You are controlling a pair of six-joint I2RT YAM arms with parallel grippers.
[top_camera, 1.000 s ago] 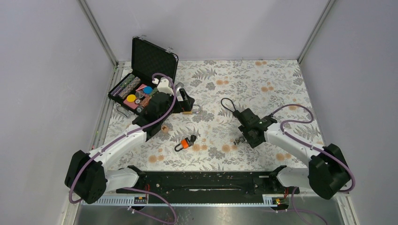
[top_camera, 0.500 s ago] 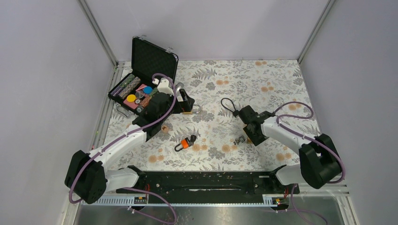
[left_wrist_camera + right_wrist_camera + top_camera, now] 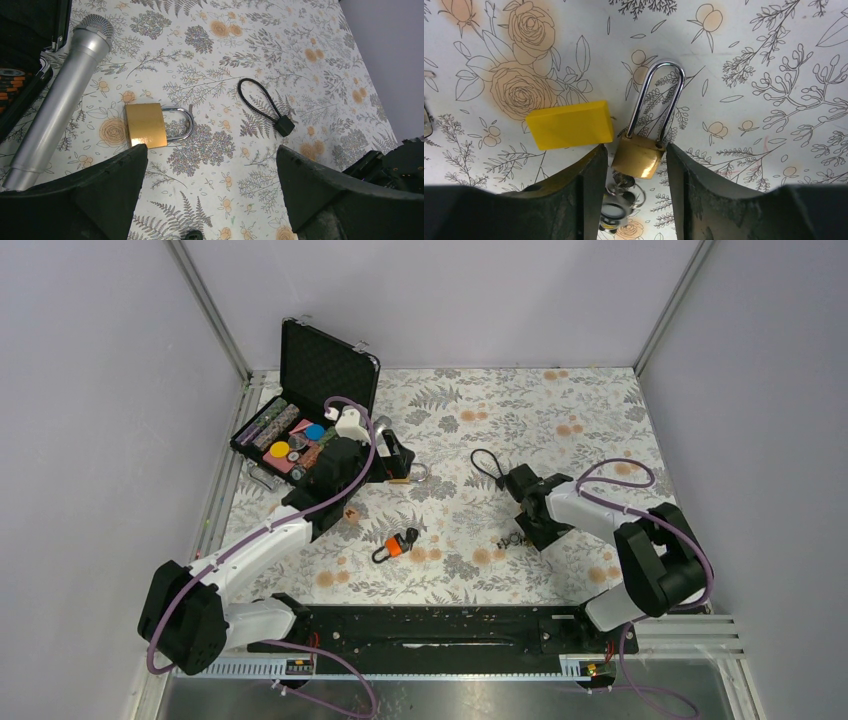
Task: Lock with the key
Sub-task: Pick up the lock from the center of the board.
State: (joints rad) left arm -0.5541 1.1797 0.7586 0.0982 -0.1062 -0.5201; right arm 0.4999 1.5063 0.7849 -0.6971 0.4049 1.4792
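A small brass padlock (image 3: pixel 638 156) lies on the flowered cloth, its steel shackle (image 3: pixel 659 95) pointing away from me. A bunch of keys (image 3: pixel 624 192) on a ring hangs at its base; one key seems to sit in the keyhole. My right gripper (image 3: pixel 636 149) is low over it, open, with a finger on each side of the brass body. A narrow gap shows on the left. In the top view that gripper (image 3: pixel 522 530) hides the lock. My left gripper (image 3: pixel 211 150) hovers wide open and empty near a larger brass padlock (image 3: pixel 146 125).
A yellow block (image 3: pixel 570 131) lies just left of the small padlock. A silver microphone (image 3: pixel 60 105) and a black cable loop (image 3: pixel 265 102) flank the larger lock. An open black case (image 3: pixel 310 390) of chips stands at the back left. An orange-and-black padlock (image 3: pixel 393 545) lies centre front.
The right arm has folded inward, its elbow swinging left, and its jaws have narrowed around the small padlock. The left arm has not moved.
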